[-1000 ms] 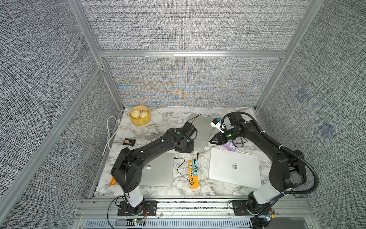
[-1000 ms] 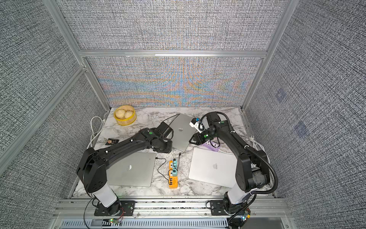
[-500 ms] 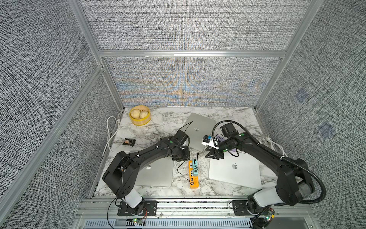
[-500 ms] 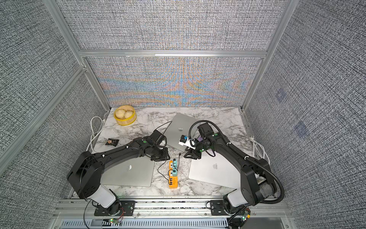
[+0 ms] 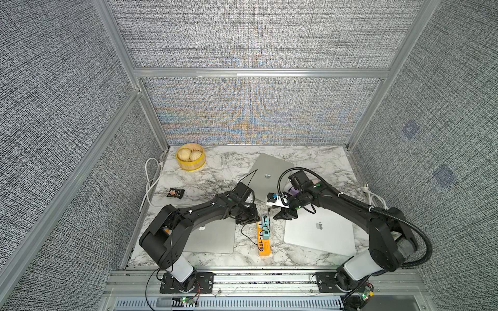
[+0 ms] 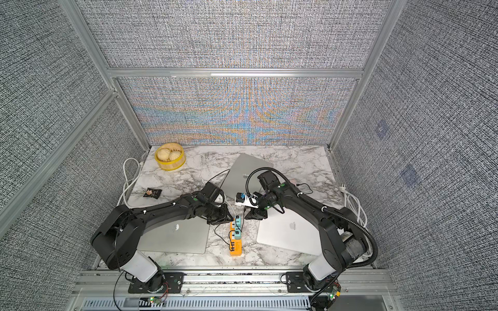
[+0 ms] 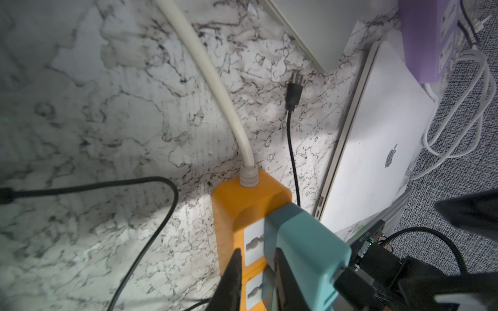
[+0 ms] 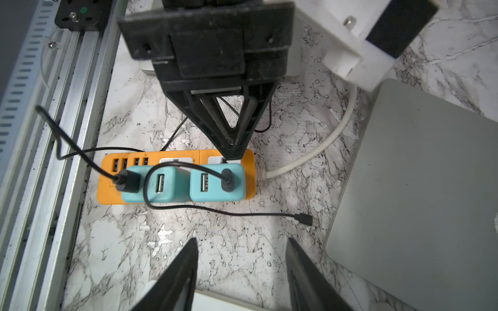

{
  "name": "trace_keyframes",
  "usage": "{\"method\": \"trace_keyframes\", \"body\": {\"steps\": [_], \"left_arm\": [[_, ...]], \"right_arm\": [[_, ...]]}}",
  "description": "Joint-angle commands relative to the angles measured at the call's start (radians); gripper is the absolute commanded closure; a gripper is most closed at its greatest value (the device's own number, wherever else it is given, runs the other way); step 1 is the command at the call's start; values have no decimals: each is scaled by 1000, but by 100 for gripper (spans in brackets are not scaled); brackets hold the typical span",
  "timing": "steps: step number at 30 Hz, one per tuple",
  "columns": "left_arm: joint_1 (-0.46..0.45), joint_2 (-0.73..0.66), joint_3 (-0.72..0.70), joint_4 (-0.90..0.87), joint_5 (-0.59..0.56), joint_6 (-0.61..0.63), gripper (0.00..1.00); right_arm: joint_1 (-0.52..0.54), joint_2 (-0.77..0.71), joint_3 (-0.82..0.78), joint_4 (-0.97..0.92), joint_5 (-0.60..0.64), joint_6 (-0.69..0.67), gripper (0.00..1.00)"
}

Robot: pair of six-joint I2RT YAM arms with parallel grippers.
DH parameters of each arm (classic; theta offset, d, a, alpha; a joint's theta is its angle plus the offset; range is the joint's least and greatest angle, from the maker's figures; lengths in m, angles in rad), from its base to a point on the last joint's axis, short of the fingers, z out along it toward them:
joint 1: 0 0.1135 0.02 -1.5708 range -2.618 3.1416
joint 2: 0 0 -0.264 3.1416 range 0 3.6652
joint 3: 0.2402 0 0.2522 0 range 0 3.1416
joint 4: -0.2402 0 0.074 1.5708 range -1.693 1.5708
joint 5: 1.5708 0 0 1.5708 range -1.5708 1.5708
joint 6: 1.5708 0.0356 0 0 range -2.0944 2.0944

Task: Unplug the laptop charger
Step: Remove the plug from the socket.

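charger: the teal charger brick (image 8: 215,183) is plugged into the orange power strip (image 8: 107,192), at the end where the white cord (image 8: 318,150) comes out.
left pincer (image 8: 233,153): narrow, just a small gap. Its tips are down on the strip's socket face right beside the brick, gripping nothing I can see. My guess is it's pinning the strip.
right pincer (image 8: 241,241): open and empty, over bare counter (image 8: 161,242), facing the brick.
how I'd do it: hold the strip down, close the right one on the brick's flat sides, pull straight off the socket, no twisting.
watch out: the second teal brick (image 8: 159,185) sits just beside it, so don't clip it or snag the black cable.
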Motion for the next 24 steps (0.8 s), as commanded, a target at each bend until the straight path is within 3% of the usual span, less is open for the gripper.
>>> {"method": "trace_keyframes", "body": {"steps": [1,15,24], "left_arm": [[0,3,-5,36,20,-12,80],[1,-2,-25,-3,-3,-3,82],[-1,12,-44,24,3,-2,78]], "right_arm": [[16,15,6,15,6,-21,45],[62,59,7,42,5,-17,43],[87,74,3,56,19,-7,42]]}}
